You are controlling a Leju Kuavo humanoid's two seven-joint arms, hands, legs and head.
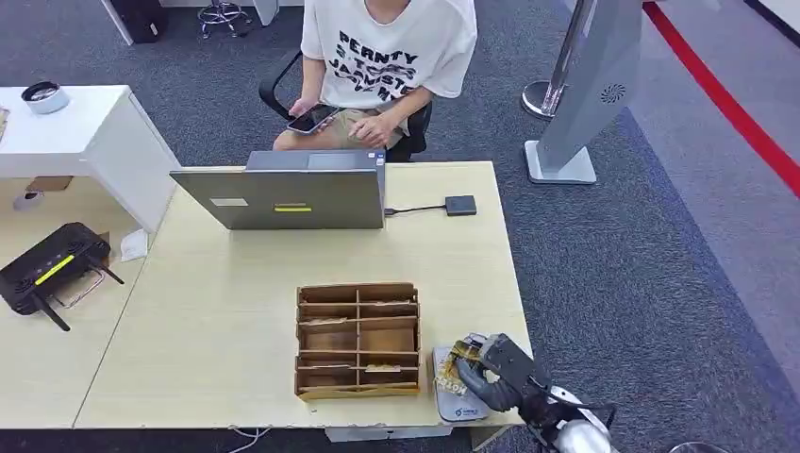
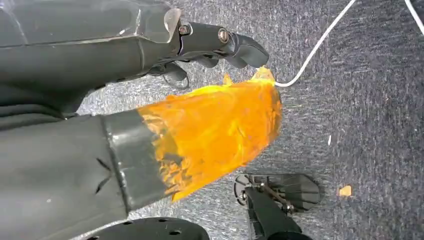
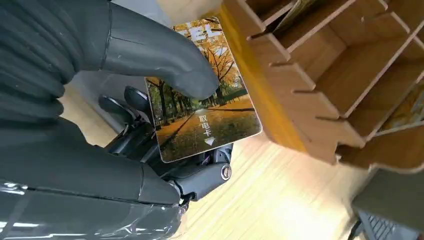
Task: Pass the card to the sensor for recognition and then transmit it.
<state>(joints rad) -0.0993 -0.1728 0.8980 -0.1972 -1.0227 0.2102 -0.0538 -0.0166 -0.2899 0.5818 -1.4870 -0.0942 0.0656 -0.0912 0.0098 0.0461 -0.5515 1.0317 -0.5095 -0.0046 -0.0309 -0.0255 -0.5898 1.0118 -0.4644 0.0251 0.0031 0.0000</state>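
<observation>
Right robot hand holding card at worktop's near right corner, over the sensor.

Left to right on the worktop (image 1: 236, 311): open laptop (image 1: 283, 196) at far edge, wooden compartment organizer (image 1: 358, 340), grey sensor pad (image 1: 459, 404) just beside it. Right robot hand (image 1: 495, 370) clamped on the autumn-tree card (image 3: 205, 107), thumb pressed on its face, just above the pad. Left robot hand (image 2: 210, 42) hangs over carpet, fingers curled in, nothing held. Person seated behind laptop with phone (image 1: 312, 118).

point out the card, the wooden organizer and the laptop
card (image 3: 205, 115), right wrist view, middle of its printed face
wooden organizer (image 1: 358, 341), head view, a central divider
laptop (image 1: 283, 198), head view, back of its lid
</observation>
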